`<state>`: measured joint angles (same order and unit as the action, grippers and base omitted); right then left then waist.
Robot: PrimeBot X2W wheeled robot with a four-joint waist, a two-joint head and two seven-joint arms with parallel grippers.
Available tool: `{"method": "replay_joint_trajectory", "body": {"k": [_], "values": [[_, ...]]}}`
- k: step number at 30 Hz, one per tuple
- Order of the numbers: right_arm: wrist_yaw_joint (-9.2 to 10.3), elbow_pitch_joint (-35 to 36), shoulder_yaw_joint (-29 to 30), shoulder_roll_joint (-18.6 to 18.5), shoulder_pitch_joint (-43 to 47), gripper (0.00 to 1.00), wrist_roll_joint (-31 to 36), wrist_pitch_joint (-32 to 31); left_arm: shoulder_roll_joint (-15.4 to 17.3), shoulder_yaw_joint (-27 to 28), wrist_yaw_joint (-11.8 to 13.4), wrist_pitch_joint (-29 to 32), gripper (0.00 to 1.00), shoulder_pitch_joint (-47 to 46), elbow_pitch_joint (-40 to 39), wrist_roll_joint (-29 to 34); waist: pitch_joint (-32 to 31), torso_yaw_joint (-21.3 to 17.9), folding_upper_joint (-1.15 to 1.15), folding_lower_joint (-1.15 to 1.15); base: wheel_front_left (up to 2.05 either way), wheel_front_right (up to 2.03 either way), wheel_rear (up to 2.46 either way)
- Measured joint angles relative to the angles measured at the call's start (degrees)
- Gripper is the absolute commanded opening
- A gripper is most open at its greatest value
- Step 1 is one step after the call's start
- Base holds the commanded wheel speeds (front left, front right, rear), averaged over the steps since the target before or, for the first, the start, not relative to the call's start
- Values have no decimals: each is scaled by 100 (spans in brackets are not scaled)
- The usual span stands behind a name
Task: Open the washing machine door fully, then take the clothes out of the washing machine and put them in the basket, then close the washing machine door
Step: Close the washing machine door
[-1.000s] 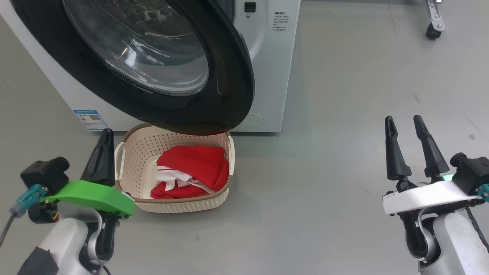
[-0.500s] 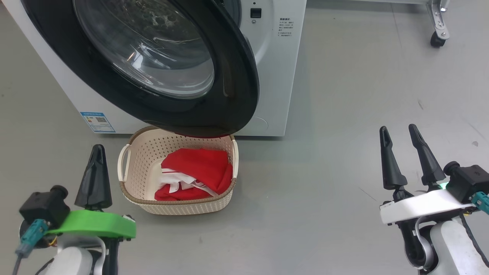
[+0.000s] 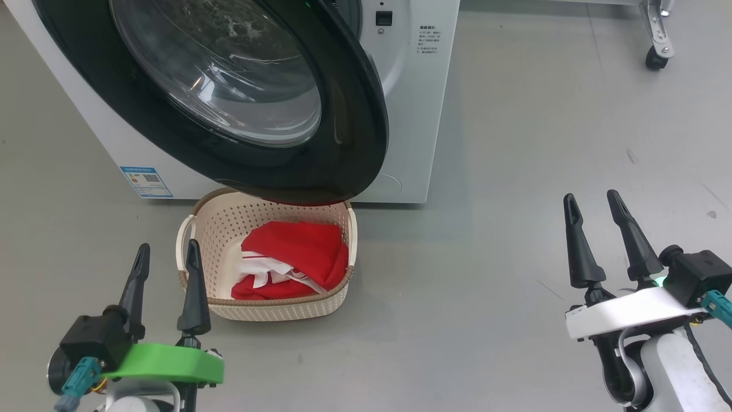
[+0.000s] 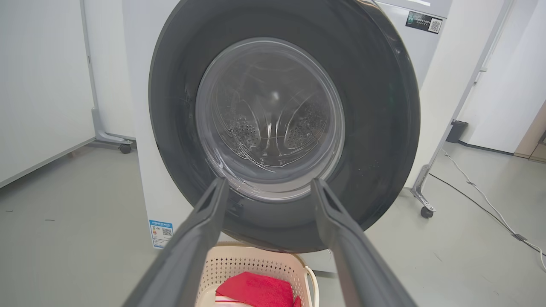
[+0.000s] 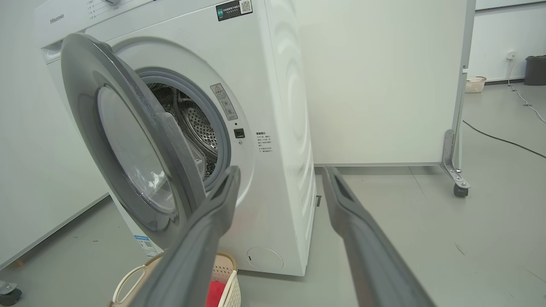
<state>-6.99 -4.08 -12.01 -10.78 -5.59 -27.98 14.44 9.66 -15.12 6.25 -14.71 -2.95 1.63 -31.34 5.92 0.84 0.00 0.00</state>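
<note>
Left claw: released, empty, just left of basket. Basket: on floor, far rim hidden under door; clothes inside. Door: open, top cut off. Washing machine behind. Right claw: released, empty, well apart.

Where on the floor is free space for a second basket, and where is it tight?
Widest bare floor: between the basket and the right tool, reaching up past the right side of the washing machine. A narrower strip: left of the basket, by the left tool. Crowded: under the open door, which overhangs the basket and clothes.
</note>
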Motion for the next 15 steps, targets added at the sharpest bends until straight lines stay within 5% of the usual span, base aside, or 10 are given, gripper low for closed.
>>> {"method": "replay_joint_trajectory", "body": {"k": [15], "values": [[0, -15, -16, 20, 1, 100, 12, 0, -261, 70, -9, 0, 100, 138, -74, 450, -18, -38, 0, 0, 0, 0, 0]]}}
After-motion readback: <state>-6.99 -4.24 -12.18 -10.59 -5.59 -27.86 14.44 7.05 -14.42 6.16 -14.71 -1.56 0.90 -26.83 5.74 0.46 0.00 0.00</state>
